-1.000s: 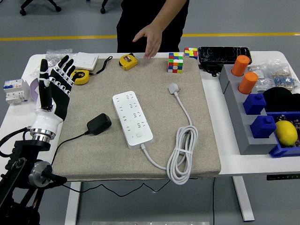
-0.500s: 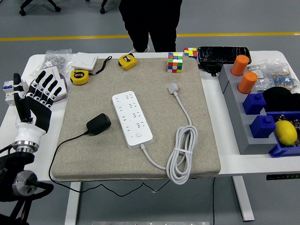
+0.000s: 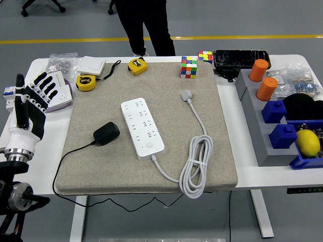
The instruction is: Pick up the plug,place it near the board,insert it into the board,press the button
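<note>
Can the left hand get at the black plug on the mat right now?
Probably yes. The left hand is open at the table's left edge, and the black plug lies on the mat's near-left part with nothing between them. Only its own cable trails off leftward.

White table on a grey workshop floor

A rectangular white-topped table (image 3: pixel 241 174) stands on smooth grey flooring (image 3: pixel 252 20) crossed by a yellow painted line (image 3: pixel 60 40); black chair castors (image 3: pixel 43 6) show top left.

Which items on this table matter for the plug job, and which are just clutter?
For the job: black plug adapter; white power strip, button near its front end; left hand, fingers open.

Lying about: two yellow tape measures; puzzle cube; orange cylinders; blue blocks; lemon.
</note>
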{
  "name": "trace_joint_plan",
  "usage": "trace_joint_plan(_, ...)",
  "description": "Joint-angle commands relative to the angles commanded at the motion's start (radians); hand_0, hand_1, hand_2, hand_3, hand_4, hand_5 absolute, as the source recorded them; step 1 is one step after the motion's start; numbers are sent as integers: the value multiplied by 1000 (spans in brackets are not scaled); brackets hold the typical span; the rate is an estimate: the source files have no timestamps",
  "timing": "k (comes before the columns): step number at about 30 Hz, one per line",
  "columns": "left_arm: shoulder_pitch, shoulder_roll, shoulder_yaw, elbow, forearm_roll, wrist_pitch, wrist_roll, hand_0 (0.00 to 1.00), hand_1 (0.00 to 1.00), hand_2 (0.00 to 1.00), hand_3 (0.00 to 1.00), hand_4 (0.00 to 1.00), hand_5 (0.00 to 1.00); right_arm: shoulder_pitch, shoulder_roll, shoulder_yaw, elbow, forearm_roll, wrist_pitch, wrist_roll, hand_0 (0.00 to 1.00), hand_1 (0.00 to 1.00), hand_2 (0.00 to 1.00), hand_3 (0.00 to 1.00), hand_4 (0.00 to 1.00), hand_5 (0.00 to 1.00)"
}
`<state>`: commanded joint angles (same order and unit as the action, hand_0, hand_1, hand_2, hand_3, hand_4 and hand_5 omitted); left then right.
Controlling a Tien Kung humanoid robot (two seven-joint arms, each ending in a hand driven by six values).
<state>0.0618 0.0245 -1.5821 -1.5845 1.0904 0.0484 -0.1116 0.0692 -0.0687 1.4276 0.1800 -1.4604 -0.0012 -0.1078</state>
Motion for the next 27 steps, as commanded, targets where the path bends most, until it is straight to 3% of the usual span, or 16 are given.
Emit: trace_joint_plan(27, 18, -9, 31, 17, 58, 6, 6, 891, 874, 803, 776, 998, 998, -11, -1, 11, 0, 13, -8, -1, 859, 716, 710, 681, 998, 662)
